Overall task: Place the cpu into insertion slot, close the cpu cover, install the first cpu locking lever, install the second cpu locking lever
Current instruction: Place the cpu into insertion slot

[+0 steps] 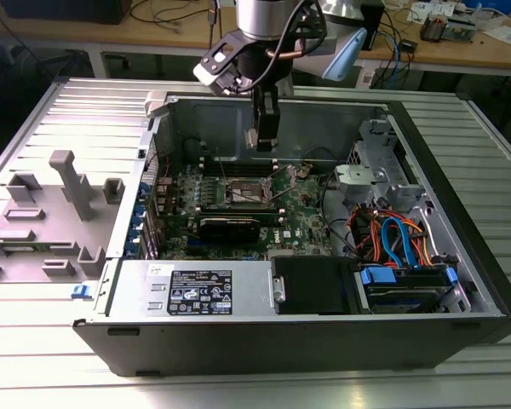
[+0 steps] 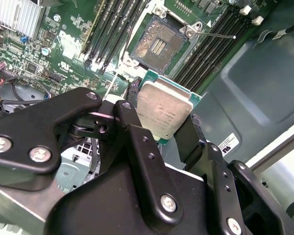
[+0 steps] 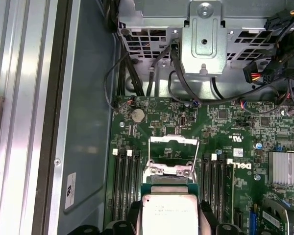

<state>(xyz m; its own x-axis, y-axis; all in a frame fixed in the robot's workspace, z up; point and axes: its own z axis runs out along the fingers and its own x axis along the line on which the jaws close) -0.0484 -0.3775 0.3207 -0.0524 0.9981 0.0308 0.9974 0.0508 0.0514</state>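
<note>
The matte black gripper (image 2: 159, 122) clamps the flat, square, silvery-topped cpu (image 2: 165, 108) over the dark-centred, metal-rimmed insertion slot (image 2: 157, 46).

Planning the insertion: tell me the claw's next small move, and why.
Probably lower the claw toward the insertion slot, lining the cpu up over it. The claw grips the cpu clear above the green board, and the slot lies open with its dark centre bare.
</note>
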